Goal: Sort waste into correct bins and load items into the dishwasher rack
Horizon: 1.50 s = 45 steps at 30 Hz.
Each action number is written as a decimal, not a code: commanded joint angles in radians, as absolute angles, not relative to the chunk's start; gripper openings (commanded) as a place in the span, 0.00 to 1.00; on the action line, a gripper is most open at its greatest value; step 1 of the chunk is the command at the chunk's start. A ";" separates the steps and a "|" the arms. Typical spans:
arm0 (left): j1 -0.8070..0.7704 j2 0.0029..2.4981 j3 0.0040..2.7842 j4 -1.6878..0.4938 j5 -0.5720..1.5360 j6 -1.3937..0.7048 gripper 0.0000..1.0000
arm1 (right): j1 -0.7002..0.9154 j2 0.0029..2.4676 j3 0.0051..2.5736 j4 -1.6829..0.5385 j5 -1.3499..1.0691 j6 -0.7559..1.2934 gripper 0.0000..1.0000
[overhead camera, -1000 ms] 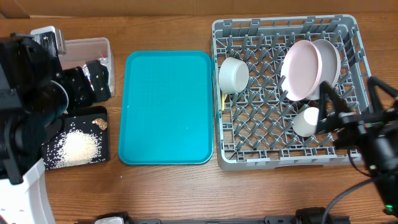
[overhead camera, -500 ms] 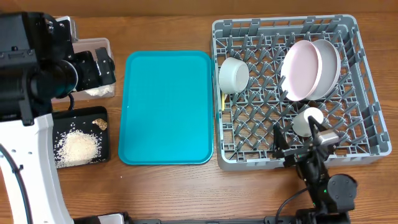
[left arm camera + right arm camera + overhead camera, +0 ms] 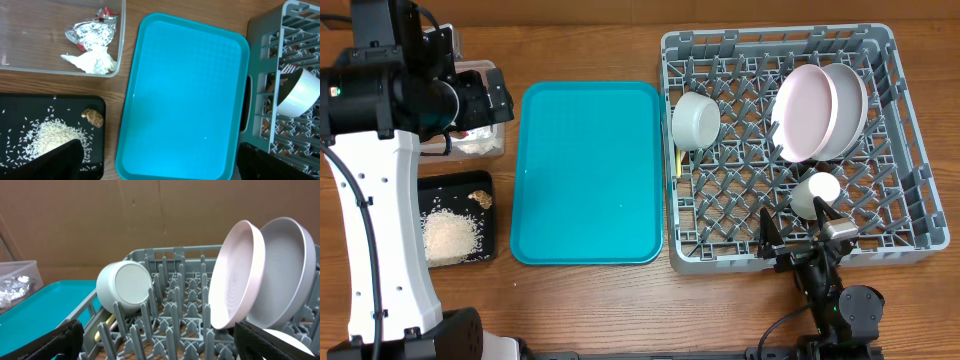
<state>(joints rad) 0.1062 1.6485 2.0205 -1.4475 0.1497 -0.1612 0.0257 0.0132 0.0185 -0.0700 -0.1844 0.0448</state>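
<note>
Near the dishwasher rack [image 3: 720,262], right gripper [image 3: 802,240] has swung in (left gripper [image 3: 485,100] is still over the clear tub); both jaws apart.

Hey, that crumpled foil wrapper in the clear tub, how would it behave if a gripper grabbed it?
The foil wrapper looks thin and crumpled, so it would probably crush further and weigh almost nothing. It seems to touch the paper scrap in the tub, so a pinch might drag that along.
</note>
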 commanded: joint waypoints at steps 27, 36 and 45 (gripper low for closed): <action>-0.218 1.077 1.538 -0.841 -0.284 0.076 1.00 | 0.020 0.006 0.008 -0.064 -0.192 0.040 1.00; -0.189 0.533 0.828 -0.499 -0.288 0.135 1.00 | 0.020 0.006 0.008 -0.064 -0.192 0.040 1.00; -0.107 0.030 0.307 -0.282 -0.234 0.089 1.00 | 0.020 0.006 0.008 -0.064 -0.192 0.040 1.00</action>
<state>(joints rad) -0.1532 0.1493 0.4034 -0.2947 -0.2722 0.1097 0.0257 0.0128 0.0185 -0.0689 -0.1871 0.0444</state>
